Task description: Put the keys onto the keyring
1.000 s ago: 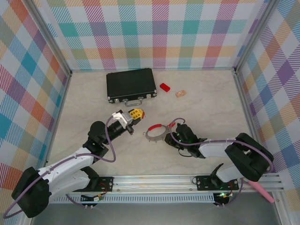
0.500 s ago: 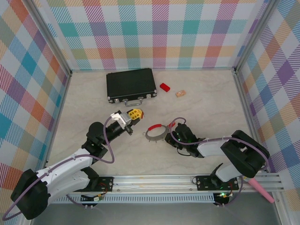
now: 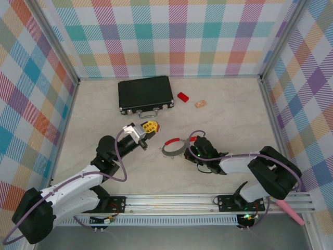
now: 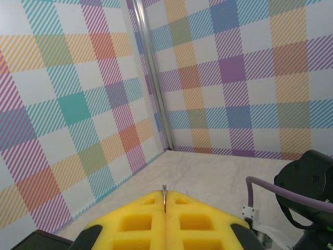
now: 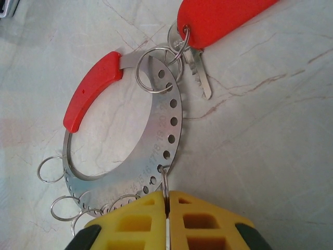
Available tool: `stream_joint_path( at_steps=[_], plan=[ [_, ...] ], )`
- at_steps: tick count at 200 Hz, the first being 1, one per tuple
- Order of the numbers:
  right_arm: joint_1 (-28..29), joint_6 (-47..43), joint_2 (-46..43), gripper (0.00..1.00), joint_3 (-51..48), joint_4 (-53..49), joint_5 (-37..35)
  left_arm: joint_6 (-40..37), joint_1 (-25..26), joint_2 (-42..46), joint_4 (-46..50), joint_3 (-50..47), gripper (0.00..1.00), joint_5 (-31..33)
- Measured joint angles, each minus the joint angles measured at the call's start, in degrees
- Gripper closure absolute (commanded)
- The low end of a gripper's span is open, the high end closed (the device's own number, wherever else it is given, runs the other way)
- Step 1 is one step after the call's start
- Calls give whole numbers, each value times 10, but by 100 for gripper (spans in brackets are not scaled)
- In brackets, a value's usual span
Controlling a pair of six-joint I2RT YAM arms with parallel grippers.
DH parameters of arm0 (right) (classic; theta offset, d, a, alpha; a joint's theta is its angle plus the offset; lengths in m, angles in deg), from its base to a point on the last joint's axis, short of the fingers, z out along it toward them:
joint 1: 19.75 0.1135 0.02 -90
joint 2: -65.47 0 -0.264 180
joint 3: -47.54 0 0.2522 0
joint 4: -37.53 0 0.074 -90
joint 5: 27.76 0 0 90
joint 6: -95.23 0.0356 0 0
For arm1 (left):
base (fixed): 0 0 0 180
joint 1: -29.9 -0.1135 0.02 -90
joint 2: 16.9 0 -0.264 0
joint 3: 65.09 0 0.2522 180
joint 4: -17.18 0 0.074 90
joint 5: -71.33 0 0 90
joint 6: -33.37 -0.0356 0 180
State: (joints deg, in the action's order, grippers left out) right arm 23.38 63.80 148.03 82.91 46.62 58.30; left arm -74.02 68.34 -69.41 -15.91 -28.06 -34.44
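Red head of key (image 5: 218, 18) cropped — keyring (image 5: 170, 130) rim behind right gripper (image 5: 167, 202)

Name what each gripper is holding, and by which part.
Right gripper: jaws shut on the keyring, pinching a small loop at its rim. Left gripper: jaws shut on a thin metal ring.

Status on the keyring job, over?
Left gripper shut on thin silver ring. Right gripper shut on small loop of silver hoop keyring with red arc. One red-headed silver key already on it. Nothing blocking.
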Motion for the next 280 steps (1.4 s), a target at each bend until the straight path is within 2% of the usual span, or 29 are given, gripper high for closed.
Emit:
stream_joint_path(
  at_steps=[19,95,143,174,214,280],
  plan=[
    [-5,-10,1,83,0,-1,0,0,0,0,0,0,100,0],
    [-5,-10,15,84,-1,24,1,0,0,0,0,0,100,0],
    [-6,-11,23,100,0,34,1,0,0,1,0,0,100,0],
    [-6,-32,19,100,2,27,1,0,0,1,0,0,100,0],
    [-7,-133,-51,100,23,-52,-2,0,0,2,0,0,100,0],
    [-8,-422,-242,100,51,-105,-5,3,0,1,0,0,100,-2]
  ],
)
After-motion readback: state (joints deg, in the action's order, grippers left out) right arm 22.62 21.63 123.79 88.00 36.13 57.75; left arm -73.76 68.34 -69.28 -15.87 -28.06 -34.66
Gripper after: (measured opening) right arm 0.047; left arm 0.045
